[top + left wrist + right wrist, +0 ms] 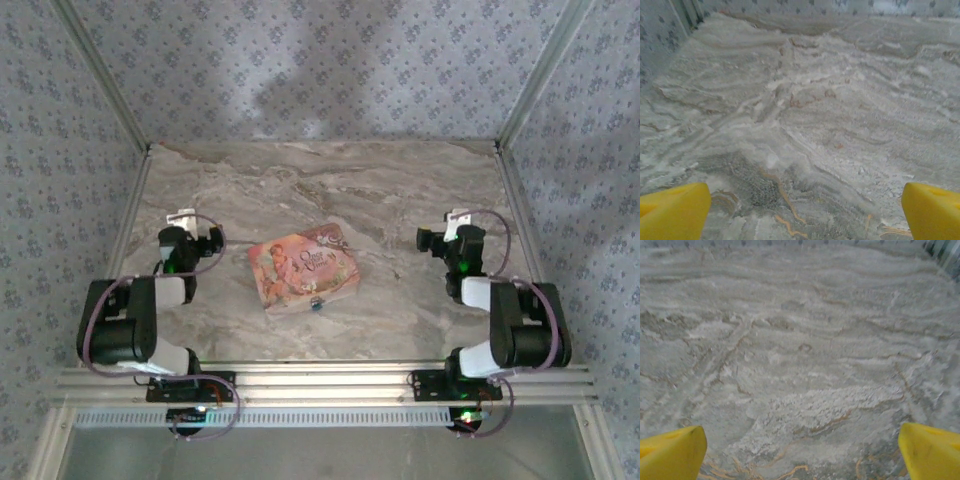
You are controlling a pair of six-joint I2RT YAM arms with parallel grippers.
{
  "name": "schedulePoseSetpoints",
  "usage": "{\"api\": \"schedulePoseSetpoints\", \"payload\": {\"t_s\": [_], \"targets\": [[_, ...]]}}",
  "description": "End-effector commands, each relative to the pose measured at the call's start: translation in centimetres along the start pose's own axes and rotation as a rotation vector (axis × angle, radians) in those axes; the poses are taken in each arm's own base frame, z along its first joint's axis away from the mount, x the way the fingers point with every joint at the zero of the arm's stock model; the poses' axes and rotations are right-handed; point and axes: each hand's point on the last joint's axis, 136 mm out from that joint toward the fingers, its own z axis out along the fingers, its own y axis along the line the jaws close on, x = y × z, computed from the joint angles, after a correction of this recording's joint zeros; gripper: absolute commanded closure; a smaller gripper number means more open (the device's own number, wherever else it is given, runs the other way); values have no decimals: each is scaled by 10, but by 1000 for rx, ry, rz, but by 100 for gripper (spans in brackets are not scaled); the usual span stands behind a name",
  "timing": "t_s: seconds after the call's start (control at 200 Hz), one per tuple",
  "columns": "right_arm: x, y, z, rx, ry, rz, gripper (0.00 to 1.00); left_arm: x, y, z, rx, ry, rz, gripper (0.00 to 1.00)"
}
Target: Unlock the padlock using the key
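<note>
Padlock well right of left gripper

Black-and-white left arm, right arm, looping cables, green lights, yellow-fingered left pincer, right pincer

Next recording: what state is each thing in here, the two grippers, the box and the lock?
Left gripper: open, holding nothing, over the table.
Right gripper: open, holding nothing, over the table.
Pink box: lying flat, picture side up.
Padlock: on the box's near edge; too small to tell whether locked.
</note>
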Motion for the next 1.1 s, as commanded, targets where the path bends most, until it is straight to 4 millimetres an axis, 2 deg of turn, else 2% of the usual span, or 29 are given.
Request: {"api": "schedulePoseSetpoints", "payload": {"t_s": [0.0, 0.135, 0.22, 0.32, 0.42, 0.54, 0.695, 0.789, 0.884, 1.094], "targets": [[-27, -3, -13, 12, -11, 28, 0, -27, 4, -17, -23, -54, -19, 2], [-48, 8, -32, -28, -25, 120, 0, -52, 0, -35, -1, -63, -136, 2], [-54, 20, -45, -61, 11, 182, 0, -65, -9, -43, 45, -24, -297, 2], [-53, 38, -60, -112, 105, 252, 3, -70, -39, -52, 193, 70, -480, 2], [-33, 57, -74, -138, 273, 262, 10, -74, -74, -66, 317, 154, -530, 2], [10, 79, -90, -158, 489, 230, 15, -80, -119, -87, 433, 182, -478, 2], [61, 95, -103, -176, 683, 192, 18, -88, -158, -96, 518, 171, -416, 2], [79, 98, -102, -175, 752, 170, 22, -94, -174, -95, 556, 174, -395, 2], [86, 102, -99, -185, 806, 140, 27, -93, -185, -93, 574, 193, -368, 2], [93, 108, -87, -204, 853, 118, 41, -90, -191, -93, 579, 202, -353, 2]]}}
